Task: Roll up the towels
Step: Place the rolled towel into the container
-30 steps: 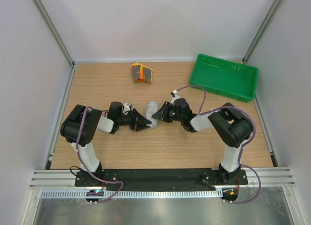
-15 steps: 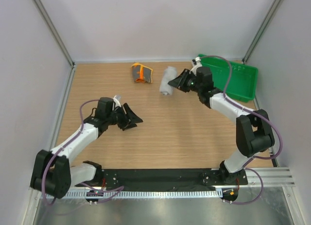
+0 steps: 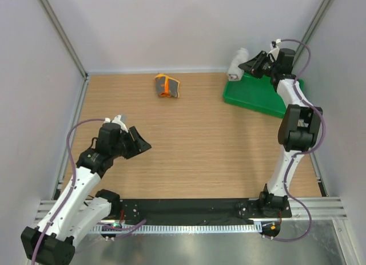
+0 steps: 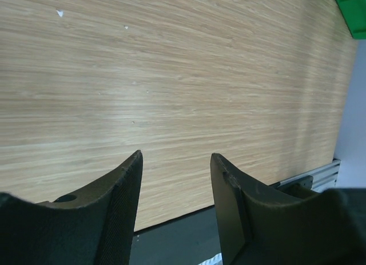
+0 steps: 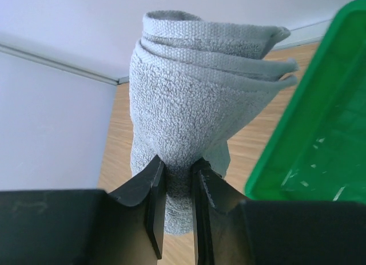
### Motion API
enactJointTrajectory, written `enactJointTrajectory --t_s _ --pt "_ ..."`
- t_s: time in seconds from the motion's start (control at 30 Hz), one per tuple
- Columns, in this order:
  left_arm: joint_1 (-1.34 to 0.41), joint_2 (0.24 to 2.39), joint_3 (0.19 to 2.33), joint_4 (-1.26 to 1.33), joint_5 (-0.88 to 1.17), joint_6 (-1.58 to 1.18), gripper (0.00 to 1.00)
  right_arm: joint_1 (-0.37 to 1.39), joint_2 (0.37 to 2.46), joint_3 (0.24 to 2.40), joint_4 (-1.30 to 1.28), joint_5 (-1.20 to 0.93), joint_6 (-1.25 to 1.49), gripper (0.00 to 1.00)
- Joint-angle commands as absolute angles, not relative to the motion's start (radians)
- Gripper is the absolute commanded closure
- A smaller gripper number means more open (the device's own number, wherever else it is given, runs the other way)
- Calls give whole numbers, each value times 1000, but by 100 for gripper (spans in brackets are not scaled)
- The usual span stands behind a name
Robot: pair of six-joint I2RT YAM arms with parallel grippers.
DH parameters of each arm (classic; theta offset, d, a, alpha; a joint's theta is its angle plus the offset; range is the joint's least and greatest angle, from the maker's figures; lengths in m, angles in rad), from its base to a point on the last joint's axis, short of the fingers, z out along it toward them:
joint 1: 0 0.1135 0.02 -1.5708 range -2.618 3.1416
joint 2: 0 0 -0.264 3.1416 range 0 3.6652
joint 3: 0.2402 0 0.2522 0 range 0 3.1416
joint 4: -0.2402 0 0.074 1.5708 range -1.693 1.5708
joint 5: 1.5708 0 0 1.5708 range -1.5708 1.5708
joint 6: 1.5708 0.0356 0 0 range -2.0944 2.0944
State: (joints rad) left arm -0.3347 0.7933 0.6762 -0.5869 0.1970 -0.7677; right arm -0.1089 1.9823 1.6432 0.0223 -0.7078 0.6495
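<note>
Right end effector pinched tight on rolled grey towel, aloft over left end of green tray. Left end effector half open, empty, over surface. Patterned towel near far edge. Step looks like stowing roll. Next: lower into tray, release without unrolling.

place: robot lab cell | evid: white walls, alu frame posts, wood bench

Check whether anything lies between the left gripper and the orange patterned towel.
Nothing visible does. The left gripper, open and empty, has only bare table between it and the orange patterned towel near the far edge. The grey towel is off to the side, pinched in the right gripper by the green tray's corner.
</note>
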Motion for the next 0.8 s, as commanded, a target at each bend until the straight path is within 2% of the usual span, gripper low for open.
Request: enactJointTrajectory --t_s 0.0,0.13,0.3,0.67,0.73,0.77 --pt "-339 770 785 -682 144 -709 48 -126 2156 1798 -118 -870 598 99" --pt "-339 799 876 -779 86 -631 48 -135 2302 1916 -186 -868 557 99" --pt "-339 802 851 -729 116 -620 47 -138 2442 1980 -274 -792 506 99" --pt "-339 807 851 -724 101 -615 48 -138 2536 2092 -472 -605 377 99" --pt "-339 808 851 -726 100 -617 48 -137 2530 2100 -500 -577 367 98" --pt "-337 810 851 -724 98 -615 48 -138 2523 2103 -508 -565 364 91"
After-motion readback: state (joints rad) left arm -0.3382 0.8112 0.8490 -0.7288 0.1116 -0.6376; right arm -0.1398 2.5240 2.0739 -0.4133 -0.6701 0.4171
